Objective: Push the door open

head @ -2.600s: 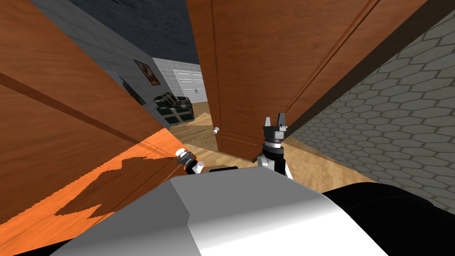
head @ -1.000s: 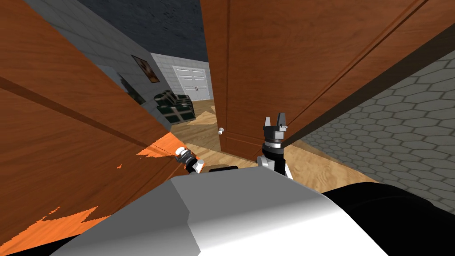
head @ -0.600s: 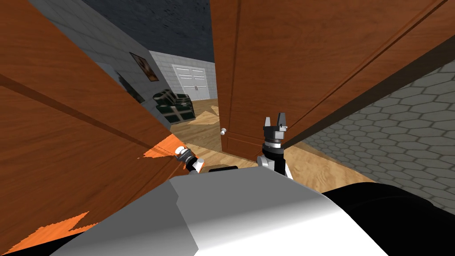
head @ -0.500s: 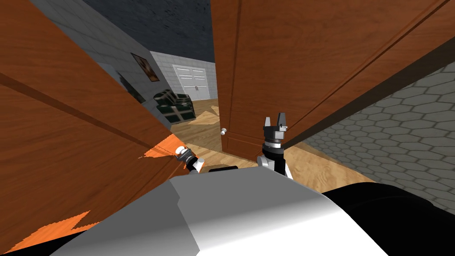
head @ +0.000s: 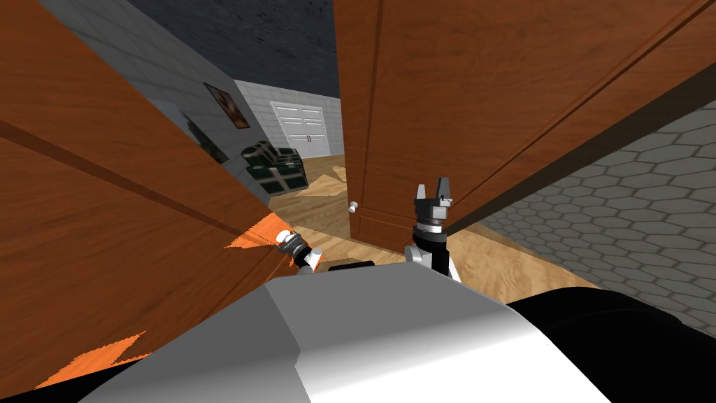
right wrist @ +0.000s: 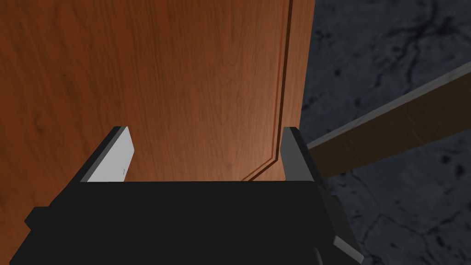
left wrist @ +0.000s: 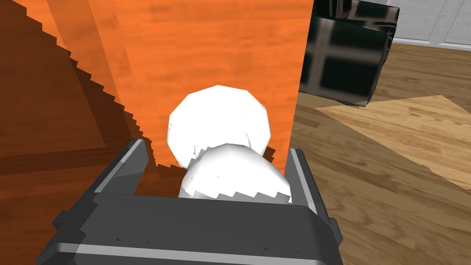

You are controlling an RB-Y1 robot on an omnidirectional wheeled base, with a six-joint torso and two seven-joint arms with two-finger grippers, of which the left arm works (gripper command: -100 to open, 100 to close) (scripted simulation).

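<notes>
Two brown wooden door leaves flank a gap. The left leaf slants across the left side, and the right leaf stands ahead with a small white knob near its edge. My left gripper is at the free edge of the left leaf. In the left wrist view, the left gripper is open, with a white round knob between its fingers, against the orange-lit door face. My right gripper points up just before the right leaf. My right gripper is open, close to the door panel.
Through the gap lie a wooden floor, a dark checked armchair, a white double door at the far wall and a framed picture. A grey hexagon-tiled wall runs along the right.
The right door leaf and its knob have swung to the right, widening the gap onto the far room. Both arms hold the same places before my chest.
</notes>
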